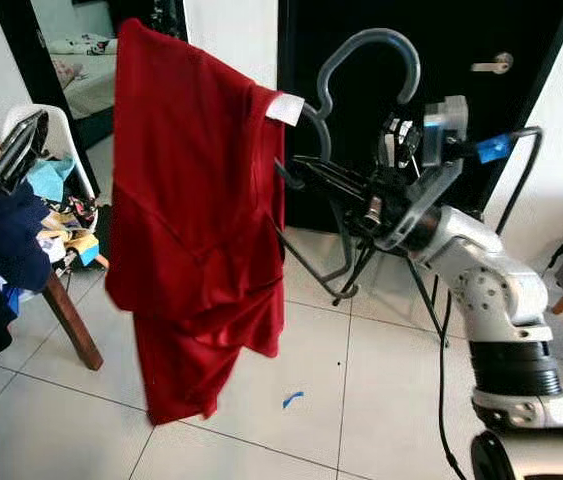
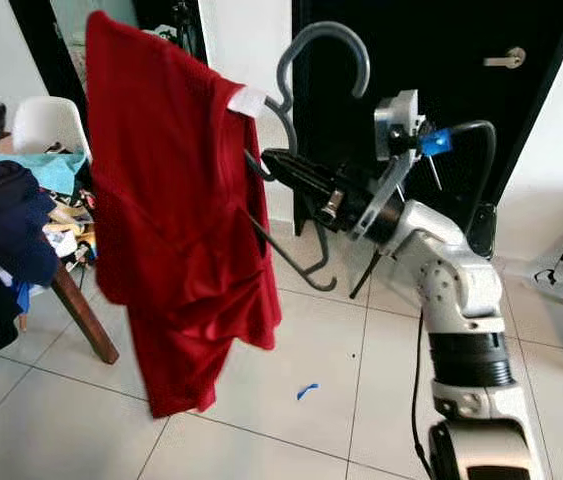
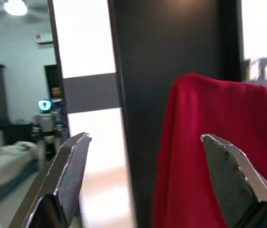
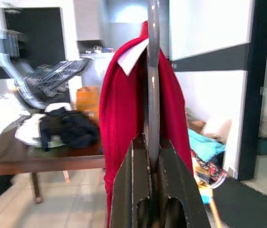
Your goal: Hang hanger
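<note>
The right gripper (image 1: 306,172) jaws clench the grey hanger (image 1: 361,60) below its hook; the red shirt (image 1: 196,220) hangs leftward. The left gripper (image 3: 142,180) jaws gape, empty, nearby.

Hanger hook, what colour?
Grey hanger hook, clearest in the left eye view, held by the right hand.

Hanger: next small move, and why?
Probably keep the right gripper shut on the grey hanger and bring the left gripper to the shirt. The red shirt hangs from it in mid-air, its hook is free, and no rail can be made out. The left gripper is open beside the shirt.
</note>
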Tool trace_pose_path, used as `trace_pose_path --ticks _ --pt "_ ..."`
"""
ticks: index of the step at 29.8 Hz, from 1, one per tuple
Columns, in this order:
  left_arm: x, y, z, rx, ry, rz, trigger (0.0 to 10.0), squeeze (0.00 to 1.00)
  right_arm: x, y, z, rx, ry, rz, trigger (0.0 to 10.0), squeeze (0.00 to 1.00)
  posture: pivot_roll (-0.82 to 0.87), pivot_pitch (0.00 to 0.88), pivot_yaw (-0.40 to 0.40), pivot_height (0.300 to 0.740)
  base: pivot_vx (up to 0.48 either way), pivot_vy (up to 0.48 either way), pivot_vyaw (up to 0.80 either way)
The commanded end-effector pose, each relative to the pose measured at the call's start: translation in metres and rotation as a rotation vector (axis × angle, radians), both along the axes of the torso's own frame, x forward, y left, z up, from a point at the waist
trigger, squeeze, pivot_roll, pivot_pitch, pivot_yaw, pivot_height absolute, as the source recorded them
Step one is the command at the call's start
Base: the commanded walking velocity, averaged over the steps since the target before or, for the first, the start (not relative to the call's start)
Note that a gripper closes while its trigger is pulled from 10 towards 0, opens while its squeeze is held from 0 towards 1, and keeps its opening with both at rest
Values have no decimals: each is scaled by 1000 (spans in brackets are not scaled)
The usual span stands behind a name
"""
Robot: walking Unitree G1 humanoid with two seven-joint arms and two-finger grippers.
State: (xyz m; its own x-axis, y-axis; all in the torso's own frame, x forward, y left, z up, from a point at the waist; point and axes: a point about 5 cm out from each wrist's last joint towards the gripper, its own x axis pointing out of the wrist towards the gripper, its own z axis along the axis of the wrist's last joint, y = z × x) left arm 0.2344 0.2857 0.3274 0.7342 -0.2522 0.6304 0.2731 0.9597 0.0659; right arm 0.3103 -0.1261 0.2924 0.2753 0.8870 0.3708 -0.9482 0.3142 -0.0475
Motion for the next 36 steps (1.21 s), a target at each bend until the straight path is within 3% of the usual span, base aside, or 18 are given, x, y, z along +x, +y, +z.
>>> trace_pose_path --ticks 1,7,8,13,14,16,17,19,20,36 --pt "-1 -4 -6 -73 -2 -119 10000 0 -9 0 9 24 -44 60 10000 0 39 0 -4 740 0 0 0" --pt "-3 -17 -18 -79 35 -284 10000 0 -14 0 12 23 -61 95 10000 0 28 0 -2 740 0 0 0" --pt "-3 -26 -27 -50 68 -354 10000 0 -16 1 13 19 -70 101 10000 0 27 0 -1 740 0 0 0" --pt "-2 -31 -30 -25 77 -369 10000 0 -16 2 14 18 -74 106 10000 0 29 0 -1 740 0 0 0" --pt "0 -32 -31 -17 81 -358 7490 0 -16 2 14 19 -75 107 10000 0 31 0 -2 740 0 0 0" --pt "0 -32 -31 -17 81 -358 7490 0 -16 2 14 19 -75 107 10000 0 31 0 -2 740 0 0 0" --pt "1 -31 -32 -17 85 -356 3608 0 -17 3 14 18 -74 111 10000 0 31 0 -2 740 0 0 0" --pt "1 -31 -33 -18 88 -352 3608 0 -18 3 15 19 -74 115 10000 0 30 0 -2 740 0 0 0" --pt "2 -31 -34 -20 89 -353 0 0 -18 4 15 19 -74 121 10000 0 29 0 -2 740 0 0 0" --pt "3 -28 -29 -7 58 -330 0 0 -21 5 15 9 -75 125 10000 0 22 0 8 740 0 0 0"
